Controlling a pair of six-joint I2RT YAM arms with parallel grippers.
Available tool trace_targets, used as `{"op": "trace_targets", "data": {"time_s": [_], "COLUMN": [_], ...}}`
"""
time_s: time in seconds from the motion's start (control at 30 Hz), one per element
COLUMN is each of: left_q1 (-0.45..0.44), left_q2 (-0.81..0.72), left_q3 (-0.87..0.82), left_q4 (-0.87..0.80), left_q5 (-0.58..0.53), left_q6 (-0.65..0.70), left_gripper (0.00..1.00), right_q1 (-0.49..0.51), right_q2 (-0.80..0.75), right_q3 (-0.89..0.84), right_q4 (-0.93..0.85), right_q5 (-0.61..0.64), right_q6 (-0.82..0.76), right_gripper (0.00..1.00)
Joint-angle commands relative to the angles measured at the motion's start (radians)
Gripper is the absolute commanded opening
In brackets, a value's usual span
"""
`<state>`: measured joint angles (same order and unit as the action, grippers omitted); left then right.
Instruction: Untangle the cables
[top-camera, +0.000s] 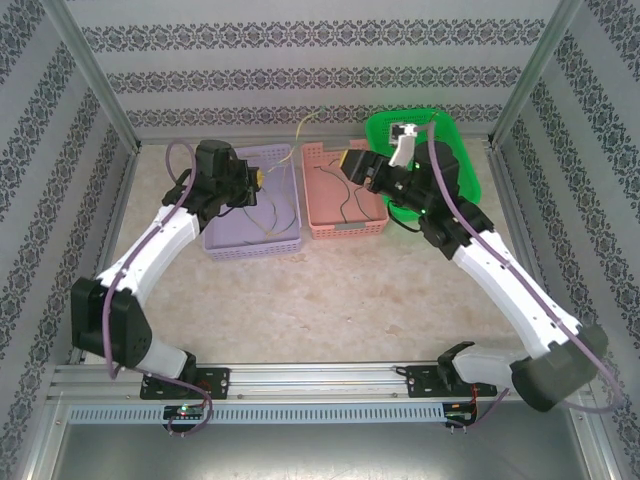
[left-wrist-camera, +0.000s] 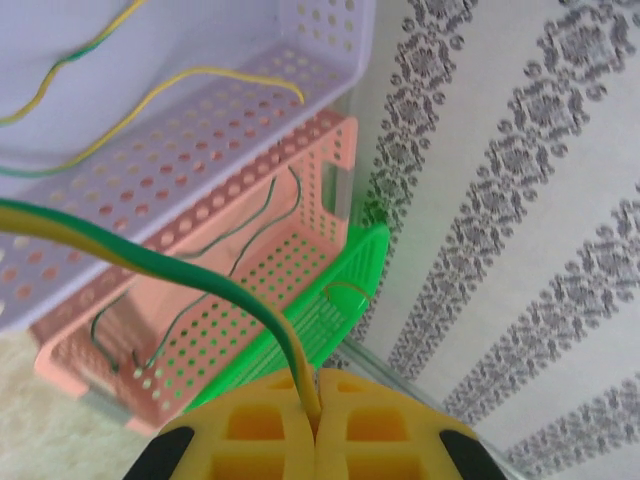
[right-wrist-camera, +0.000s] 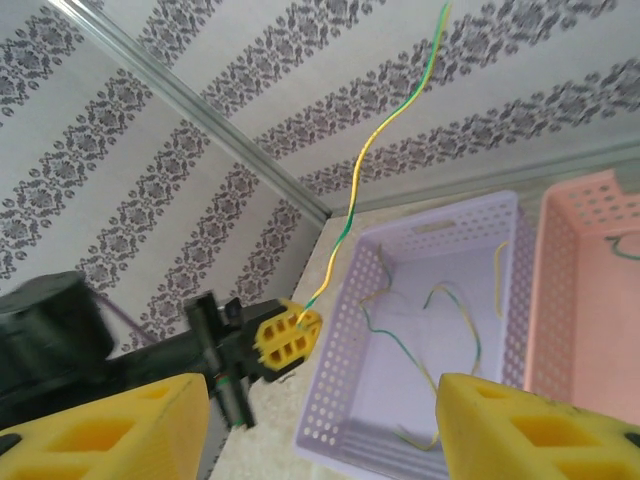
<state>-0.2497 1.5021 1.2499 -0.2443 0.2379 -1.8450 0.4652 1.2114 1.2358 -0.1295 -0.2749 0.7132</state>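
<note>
While left claw (left-wrist-camera: 315, 425) pinches yellow-green cable (left-wrist-camera: 200, 281), right claw (right-wrist-camera: 325, 420) gapes; beige table (top-camera: 380, 290), patterned walls (top-camera: 300, 70).

3 baskets (top-camera: 250, 247) (top-camera: 345, 228) (top-camera: 380, 125), 2 robot arms (top-camera: 150, 250) (top-camera: 510, 290), 2 tools (top-camera: 262, 178) (top-camera: 348, 160)

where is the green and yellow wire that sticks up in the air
Right wrist view, left side: the green-and-yellow wire is pinched in the left gripper's shut fingers above the lilac basket, rising from there toward the back wall.

White-and-black arms (top-camera: 160, 240) — lilac cables (top-camera: 170, 160), yellow fingers (right-wrist-camera: 530, 430)
</note>
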Motion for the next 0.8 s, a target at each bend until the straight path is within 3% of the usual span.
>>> {"op": "trace_targets", "data": {"time_s": [0.0,0.23,0.5,0.6,0.77], "left_q1": [0.035,0.040,0.039,0.035,0.027], "left_q2": [0.097,0.185,0.221,0.215,0.214], "left_q3": [-0.006,-0.016,-0.118,-0.135,-0.164], "left_q4": [0.261,0.377,0.487,0.482,0.491], "left_q5": [0.103,0.105,0.109,0.118,0.125], "left_q6": [-0.008,0.003,-0.004,0.011,0.021], "left_gripper": [0.00,0.00,0.00,0.00,0.00], "right_q1": [-0.019,-0.009,0.048,0.051,0.064], "right_q2": [-0.039,0.130,0.490,0.584,0.690], "right_q3": [-0.042,-0.007,0.230,0.277,0.370], "right_q4": [-0.063,-0.013,0.048,0.145,0.146], "right_q5": [0.024,-0.025,-0.015,-0.023,-0.002], "right_q6": [-0.051,0.053,0.140,0.185,0.217], "right_gripper": [0.62,0.62,0.61,0.58,0.51]}}
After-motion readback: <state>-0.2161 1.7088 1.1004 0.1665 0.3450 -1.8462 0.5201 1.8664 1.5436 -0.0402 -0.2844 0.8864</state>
